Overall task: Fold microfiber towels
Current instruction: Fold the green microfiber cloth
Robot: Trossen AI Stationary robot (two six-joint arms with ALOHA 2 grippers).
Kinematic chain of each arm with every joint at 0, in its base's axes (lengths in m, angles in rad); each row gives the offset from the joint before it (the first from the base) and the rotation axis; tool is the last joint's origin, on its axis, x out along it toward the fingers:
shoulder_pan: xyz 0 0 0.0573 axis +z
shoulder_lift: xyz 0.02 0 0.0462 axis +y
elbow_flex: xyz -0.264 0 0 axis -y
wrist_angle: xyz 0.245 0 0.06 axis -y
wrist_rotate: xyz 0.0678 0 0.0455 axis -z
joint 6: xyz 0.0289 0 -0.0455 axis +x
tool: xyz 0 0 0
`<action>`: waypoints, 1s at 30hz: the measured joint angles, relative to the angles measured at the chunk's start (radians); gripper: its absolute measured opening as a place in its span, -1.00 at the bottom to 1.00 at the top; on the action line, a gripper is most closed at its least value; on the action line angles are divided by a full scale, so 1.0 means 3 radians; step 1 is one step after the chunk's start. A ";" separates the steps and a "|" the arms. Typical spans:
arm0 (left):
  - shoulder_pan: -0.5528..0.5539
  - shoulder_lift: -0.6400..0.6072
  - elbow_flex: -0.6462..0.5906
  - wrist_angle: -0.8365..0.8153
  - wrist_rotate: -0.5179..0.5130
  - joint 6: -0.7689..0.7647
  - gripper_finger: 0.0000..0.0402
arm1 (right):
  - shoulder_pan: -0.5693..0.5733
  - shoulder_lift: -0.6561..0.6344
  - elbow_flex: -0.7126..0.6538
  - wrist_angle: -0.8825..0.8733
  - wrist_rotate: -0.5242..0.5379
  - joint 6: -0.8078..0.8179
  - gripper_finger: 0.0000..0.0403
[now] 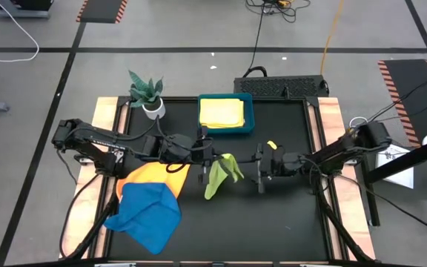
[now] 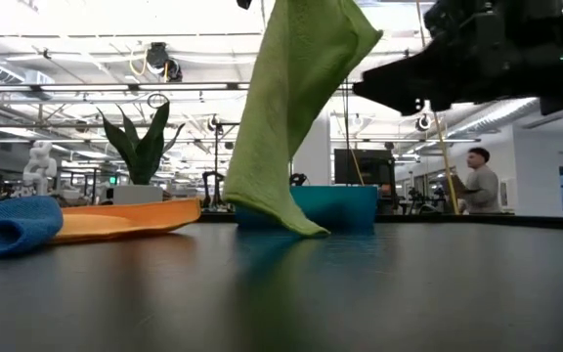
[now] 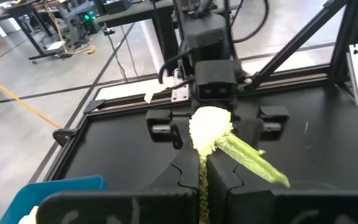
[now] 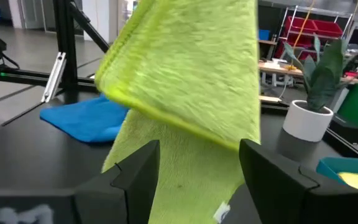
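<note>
High view: lime green towel [image 1: 222,175] hanging mid-worktop [image 1: 288,215], pinched at one edge by the left claw [image 1: 207,157], clenched tight on the cloth, lowest corner just brushing the surface. Right claw [image 1: 259,169] just beside the towel, released and spread wide, cloth hanging between its fingers but not gripped in the right wrist view.

Soft, light, limp stuff by the look of it: drapes straight down, bunches where pinched, unlikely to hold a crease unless laid flat. Probably best taken at a free corner or along the hanging edge, opposite the left claw's pinch, to spread it before folding.

Orange towel [image 1: 156,175] and blue towel [image 1: 145,213] lying loose near the left arm, overlapping. Teal tray [image 1: 250,113] at the far edge, holding a flat yellow towel [image 1: 222,112]. Potted plant [image 1: 147,93] beside the tray.
</note>
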 joint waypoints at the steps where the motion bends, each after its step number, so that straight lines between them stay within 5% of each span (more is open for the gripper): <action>1: 0.0003 0.0000 0.0000 -0.0001 -0.0015 -0.0001 -0.98 | 0.0000 0.0070 0.0062 0.0003 -0.0001 -0.0019 0.05; 12: 0.0003 0.0000 0.0000 -0.0091 -0.0044 -0.0006 -0.96 | 0.0155 0.0353 0.0343 0.0052 0.0539 -0.0145 0.05; 30: 0.0003 0.0000 0.0000 -0.0093 -0.0155 -0.0031 -0.96 | 0.0370 0.0352 0.0343 0.0252 0.0518 -0.0055 0.05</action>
